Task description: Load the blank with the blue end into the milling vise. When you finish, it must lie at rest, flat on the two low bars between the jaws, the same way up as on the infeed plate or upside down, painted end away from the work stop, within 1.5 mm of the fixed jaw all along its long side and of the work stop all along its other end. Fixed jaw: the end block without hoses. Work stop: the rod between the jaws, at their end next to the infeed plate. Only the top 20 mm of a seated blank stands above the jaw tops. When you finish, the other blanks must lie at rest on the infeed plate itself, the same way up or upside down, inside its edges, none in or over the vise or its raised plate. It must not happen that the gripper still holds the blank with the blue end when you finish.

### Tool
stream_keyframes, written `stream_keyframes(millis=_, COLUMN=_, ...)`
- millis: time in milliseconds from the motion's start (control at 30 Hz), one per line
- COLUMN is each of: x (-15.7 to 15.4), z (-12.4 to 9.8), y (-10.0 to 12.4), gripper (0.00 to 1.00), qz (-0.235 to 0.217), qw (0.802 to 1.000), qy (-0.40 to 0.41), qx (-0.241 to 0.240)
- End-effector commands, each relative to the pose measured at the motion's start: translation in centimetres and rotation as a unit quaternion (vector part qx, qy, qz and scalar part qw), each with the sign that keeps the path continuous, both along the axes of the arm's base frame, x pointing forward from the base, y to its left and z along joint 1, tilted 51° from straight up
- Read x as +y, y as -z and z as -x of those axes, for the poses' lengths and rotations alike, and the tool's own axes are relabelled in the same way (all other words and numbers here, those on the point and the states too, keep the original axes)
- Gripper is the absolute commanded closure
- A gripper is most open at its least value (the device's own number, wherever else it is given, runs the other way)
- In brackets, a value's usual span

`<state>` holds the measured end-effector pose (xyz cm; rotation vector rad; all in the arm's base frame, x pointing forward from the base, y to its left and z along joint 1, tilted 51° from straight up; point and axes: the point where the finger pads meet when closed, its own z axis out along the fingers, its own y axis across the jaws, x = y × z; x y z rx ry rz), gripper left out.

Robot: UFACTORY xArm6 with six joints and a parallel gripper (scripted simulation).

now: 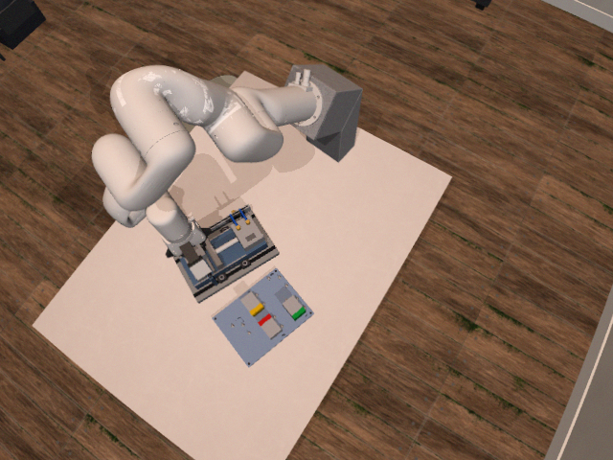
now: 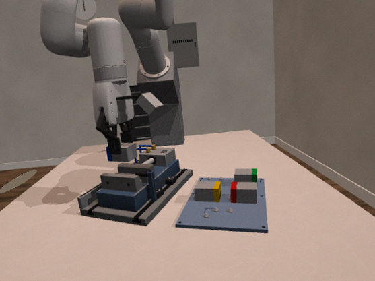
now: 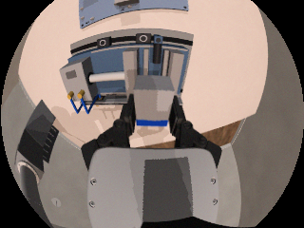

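Observation:
My gripper (image 1: 191,253) (image 2: 117,144) (image 3: 152,103) is shut on the grey blank with the blue end (image 1: 200,270) (image 2: 124,152) (image 3: 154,97). It holds the blank level in the air, a little above the vise (image 1: 240,249) (image 2: 134,190) (image 3: 114,64), over the side away from the infeed plate. The blue end sits at the fingers, away from the plate. The jaw block with blue hoses (image 1: 249,234) (image 2: 159,156) (image 3: 78,78) is at the far end of the vise. The fixed jaw (image 2: 120,182) is at the near end. In the wrist view the blank hides part of the vise.
The blue infeed plate (image 1: 238,336) (image 2: 224,222) lies beside the vise. On it lie a yellow-ended blank (image 1: 252,303) (image 2: 205,190), a red-ended blank (image 1: 271,327) (image 2: 246,192) and a green-ended blank (image 1: 293,307) (image 2: 244,174). The grey arm base box (image 1: 329,111) (image 2: 164,120) stands at the back.

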<state>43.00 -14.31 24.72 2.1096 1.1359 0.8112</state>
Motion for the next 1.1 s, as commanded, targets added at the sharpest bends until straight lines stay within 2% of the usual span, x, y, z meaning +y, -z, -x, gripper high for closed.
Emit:
stream_keyframes(millis=0, x=0.0, z=0.0, y=-0.1, gripper=1.00, qz=0.000, qw=1.000, qy=0.000, qx=-0.001)
stream_keyframes(millis=133, x=0.0, z=0.0, y=-0.1, gripper=1.00, qz=0.000, qw=1.000, qy=0.000, qx=-0.001)
stream_keyframes(millis=467, x=-0.5, z=-2.3, y=1.8, gripper=1.00, qz=0.000, qw=1.000, qy=0.000, qx=-0.001)
stream_keyframes(millis=700, x=-0.5, z=-2.3, y=1.8, gripper=1.00, qz=0.000, qw=1.000, qy=0.000, qx=-0.001)
stream_keyframes(millis=733, x=-0.5, z=-2.2, y=1.8, gripper=1.00, qz=-0.004, qw=1.000, qy=0.001, qx=0.015)
stream_keyframes(millis=1067, x=-0.5, z=-2.3, y=1.7, gripper=1.00, qz=0.000, qw=1.000, qy=0.000, qx=-0.001)
